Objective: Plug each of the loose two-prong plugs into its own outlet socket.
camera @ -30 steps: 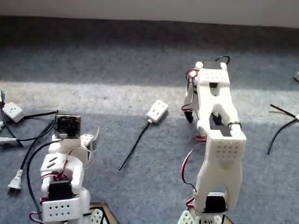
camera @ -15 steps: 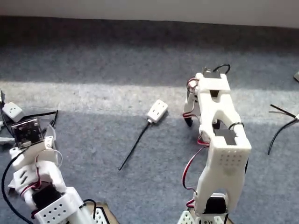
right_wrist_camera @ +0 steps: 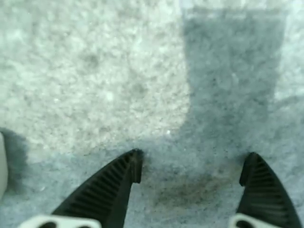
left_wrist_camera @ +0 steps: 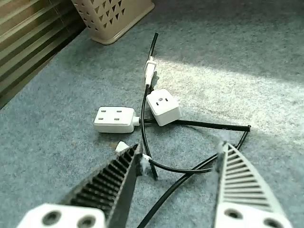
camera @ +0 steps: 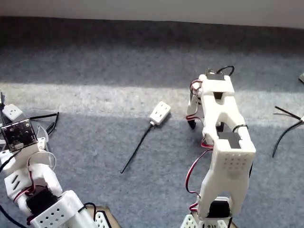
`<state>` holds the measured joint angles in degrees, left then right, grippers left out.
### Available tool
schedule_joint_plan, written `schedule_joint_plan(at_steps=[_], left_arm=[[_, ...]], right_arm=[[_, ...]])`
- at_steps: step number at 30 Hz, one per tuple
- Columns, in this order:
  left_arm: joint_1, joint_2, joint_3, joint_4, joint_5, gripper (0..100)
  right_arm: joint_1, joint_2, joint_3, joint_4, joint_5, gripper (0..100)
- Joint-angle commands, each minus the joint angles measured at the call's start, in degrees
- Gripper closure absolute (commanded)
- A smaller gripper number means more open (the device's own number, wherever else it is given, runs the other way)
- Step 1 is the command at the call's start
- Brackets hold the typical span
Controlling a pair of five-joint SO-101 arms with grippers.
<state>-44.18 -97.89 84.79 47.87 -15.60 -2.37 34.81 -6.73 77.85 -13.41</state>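
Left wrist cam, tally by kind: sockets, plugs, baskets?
Sockets: 2
Plugs: 1 clear; a white bit near the cords is too hidden to class
Baskets: 1
Total: 4

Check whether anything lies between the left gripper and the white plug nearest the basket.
Yes. Between the open left gripper and the white plug lie a cube socket and a flat outlet block, and black cords cross the carpet in front of its fingertips.
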Motion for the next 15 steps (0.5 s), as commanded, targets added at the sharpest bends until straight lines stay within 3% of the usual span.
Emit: schedule_joint_plan(at_steps=[1,8,15], left_arm=[[-0.2,13.5,-11.1,0.0,-6.9,74],[-0.4,48.0,-32.2,1.8,-23.0,75],[-5.9,74.9,-53.8,19.2,-40.0,75]], right_arm=[[0.9,-0.7,0.4,-1.5,-0.3,67.3],[0.8,-0.7,0.4,-1.5,-0.3,67.3],[0.7,-0.7,0.4,-1.5,-0.3,67.3]])
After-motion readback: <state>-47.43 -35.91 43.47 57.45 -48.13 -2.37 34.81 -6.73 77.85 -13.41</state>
